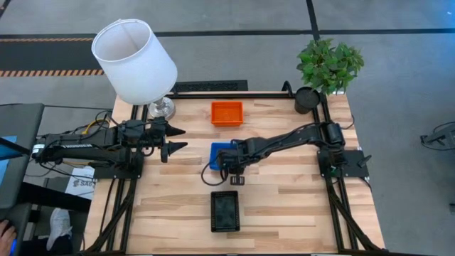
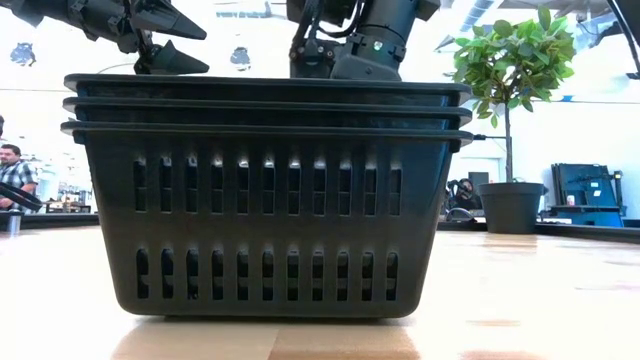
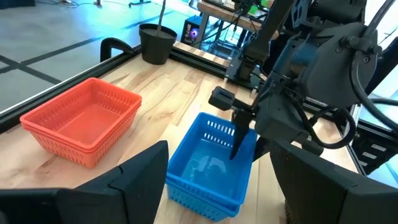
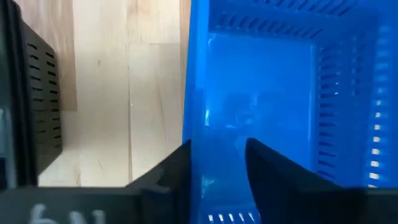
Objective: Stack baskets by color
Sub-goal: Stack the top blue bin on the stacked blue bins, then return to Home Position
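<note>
A blue basket (image 1: 222,153) stands on the table's middle. My right gripper (image 4: 217,152) points steeply down at it, open, one finger outside and one inside its near wall, close to the right-hand corner. An orange basket (image 1: 226,112), with a doubled rim (image 3: 81,149), rests on the wood behind the blue one. Three black baskets (image 2: 265,190) sit nested one in another near the front edge (image 1: 225,211). My left gripper (image 1: 178,140) waits open above the table's left part, pointing toward the blue basket. My right gripper has the blue basket's near wall (image 4: 198,118) between its open fingers, coming from above and slanting toward the table's left. The outer finger (image 4: 171,174) stands close against that wall; whether it touches, I cannot tell. The basket rests flat on the table.
A white lampshade (image 1: 135,60) on a metal foot stands at the back left. A plant (image 1: 328,64) in a small black pot (image 1: 307,99) stands at the back right corner. Bare wood lies left and right of the black stack. A person (image 2: 12,165) shows in the room behind.
</note>
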### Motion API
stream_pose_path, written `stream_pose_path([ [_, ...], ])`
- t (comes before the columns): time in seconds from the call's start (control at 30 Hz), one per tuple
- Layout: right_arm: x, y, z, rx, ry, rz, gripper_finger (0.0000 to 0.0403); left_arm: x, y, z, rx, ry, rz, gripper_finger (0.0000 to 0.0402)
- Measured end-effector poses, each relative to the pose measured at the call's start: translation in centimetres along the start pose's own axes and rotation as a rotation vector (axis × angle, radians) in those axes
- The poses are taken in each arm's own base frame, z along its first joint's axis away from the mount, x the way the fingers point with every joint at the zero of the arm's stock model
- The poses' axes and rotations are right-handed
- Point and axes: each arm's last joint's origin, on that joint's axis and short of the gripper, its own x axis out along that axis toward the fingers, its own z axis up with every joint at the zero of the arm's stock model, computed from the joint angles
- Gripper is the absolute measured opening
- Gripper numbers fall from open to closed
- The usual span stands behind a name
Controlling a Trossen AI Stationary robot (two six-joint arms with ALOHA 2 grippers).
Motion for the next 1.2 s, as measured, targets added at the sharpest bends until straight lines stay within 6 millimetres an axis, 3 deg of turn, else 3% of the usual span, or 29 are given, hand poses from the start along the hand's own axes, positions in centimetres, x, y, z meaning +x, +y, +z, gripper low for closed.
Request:
stream_pose_path([
  [0.27, -1.9, -0.7, 0.1, -0.012, -0.033, -0.002, 0.0240, 0.0, 0.0, 0.0, 0.007, 0.001, 0.000, 0.0270],
  [0.5, -6.5, -2.3, -0.4, 0.041, -0.075, -0.009, 0.0259, 0.0, 0.0, 0.0, 0.017, 0.000, -0.001, 0.0270],
  [0.77, -12.9, -5.1, -1.6, 0.111, -0.196, -0.032, 0.0233, 0.0, -0.1, 0.3, 0.035, -0.029, -0.009, 0.0270],
  [1.03, -18.9, -6.4, -3.3, 0.125, -0.375, -0.046, 0.0175, -0.5, -0.5, 3.1, 0.098, -0.321, -0.060, 0.0270],
  [1.2, -20.4, -6.4, -6.3, 0.124, -0.586, -0.020, 0.0121, -0.7, -0.2, 3.6, 0.071, -0.341, -0.112, 0.0270],
])
